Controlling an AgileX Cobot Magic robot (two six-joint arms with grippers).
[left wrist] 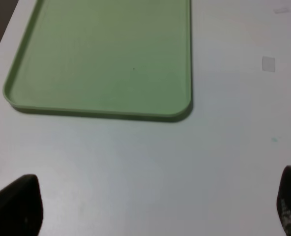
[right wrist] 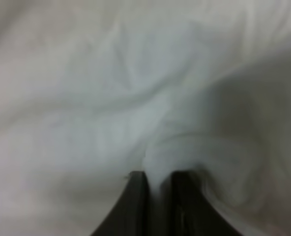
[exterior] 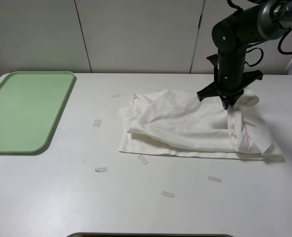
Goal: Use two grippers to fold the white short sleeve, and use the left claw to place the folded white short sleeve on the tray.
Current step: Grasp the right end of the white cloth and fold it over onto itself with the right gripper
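White cotton lies right of centre in the exterior high view. The white short sleeve (exterior: 185,128) lies bunched and partly folded on the counter (exterior: 62,197), well apart from the tray (exterior: 27,108). The right pincer (exterior: 230,104) stands upright over the shirt edge farthest from the tray, tip down in the cloth, which rises in a ridge to meet it. Small tape strips (exterior: 97,123) lie scattered between tray and shirt. The left arm does not show here.

Left wrist view: the left pincer (left wrist: 153,209) is released and holds nothing. Its fingertips (left wrist: 15,206) are spread wide over bare counter just beside the tray's corner. Judged from this, it waits clear of the shirt so that the fold can be drawn unobstructed.

Right wrist view: the right pincer is clenched on a pleat of the white short sleeve, with cloth squeezed up between its two dark fingers (right wrist: 138,201). So small a pinch probably serves to carry that edge toward the tray side for the next fold. The shirt is not yet on the tray.
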